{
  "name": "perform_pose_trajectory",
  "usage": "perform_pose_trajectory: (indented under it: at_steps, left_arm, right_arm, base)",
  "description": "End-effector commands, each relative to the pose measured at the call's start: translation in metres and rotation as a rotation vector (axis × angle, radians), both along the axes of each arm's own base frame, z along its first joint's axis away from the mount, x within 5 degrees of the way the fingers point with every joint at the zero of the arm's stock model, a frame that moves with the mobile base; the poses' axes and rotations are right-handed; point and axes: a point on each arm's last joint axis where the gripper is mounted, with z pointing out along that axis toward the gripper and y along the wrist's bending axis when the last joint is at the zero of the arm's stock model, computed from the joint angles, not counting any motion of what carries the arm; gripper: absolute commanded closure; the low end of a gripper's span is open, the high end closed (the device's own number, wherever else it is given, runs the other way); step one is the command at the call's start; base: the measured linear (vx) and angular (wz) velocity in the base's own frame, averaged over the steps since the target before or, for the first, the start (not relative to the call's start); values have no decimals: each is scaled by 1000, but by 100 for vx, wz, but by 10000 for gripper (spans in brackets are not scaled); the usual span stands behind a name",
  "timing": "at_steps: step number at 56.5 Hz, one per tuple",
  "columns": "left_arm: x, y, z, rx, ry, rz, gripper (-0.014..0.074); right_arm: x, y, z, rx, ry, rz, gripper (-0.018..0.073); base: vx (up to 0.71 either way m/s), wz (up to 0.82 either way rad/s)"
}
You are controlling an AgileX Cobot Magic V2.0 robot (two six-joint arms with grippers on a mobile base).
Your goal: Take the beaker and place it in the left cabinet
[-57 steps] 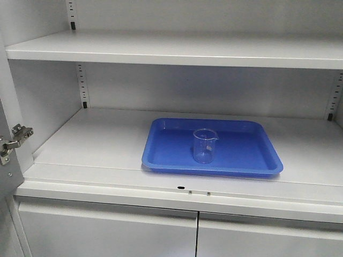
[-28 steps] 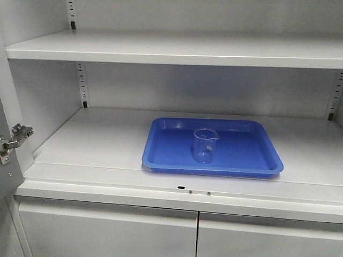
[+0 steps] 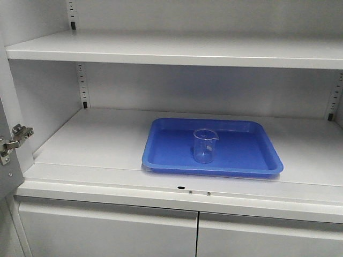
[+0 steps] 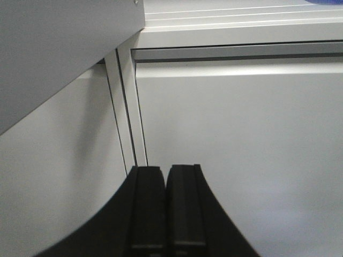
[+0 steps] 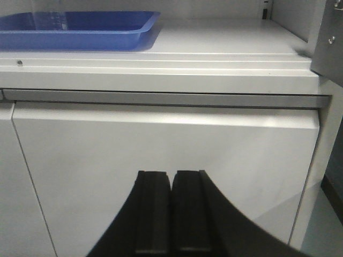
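Observation:
The clear glass beaker point(image 3: 204, 145) stands upright in a blue tray point(image 3: 252, 160) on the middle shelf of the light-grey cabinet point(image 3: 96, 144). In the right wrist view the beaker point(image 5: 51, 20) shows faintly at the top left, in the tray point(image 5: 107, 32). My left gripper point(image 4: 166, 170) is shut and empty, low in front of the lower doors. My right gripper point(image 5: 171, 174) is shut and empty, facing the lower right door below the shelf edge. Neither gripper shows in the front view.
An upper shelf point(image 3: 177, 51) spans the cabinet above the tray. The open left door with its metal hinge point(image 3: 13, 140) stands at the left. The lower doors point(image 3: 107, 235) are closed. An open right door edge point(image 5: 328, 43) is at the right.

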Motion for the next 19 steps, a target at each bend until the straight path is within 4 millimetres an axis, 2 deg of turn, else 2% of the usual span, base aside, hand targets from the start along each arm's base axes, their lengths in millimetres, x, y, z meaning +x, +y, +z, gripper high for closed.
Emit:
perform_pose_trajectory:
  at_steps: [1, 19]
  left_arm:
    - [0, -2, 12, -12, -110, -21, 593]
    - [0, -2, 12, -12, -110, -21, 593]
  right_arm:
    - [0, 1, 8, -12, -97, 14, 563]
    - [0, 1, 8, -12, -97, 14, 563]
  base:
    - [0, 0]
    - [0, 0]
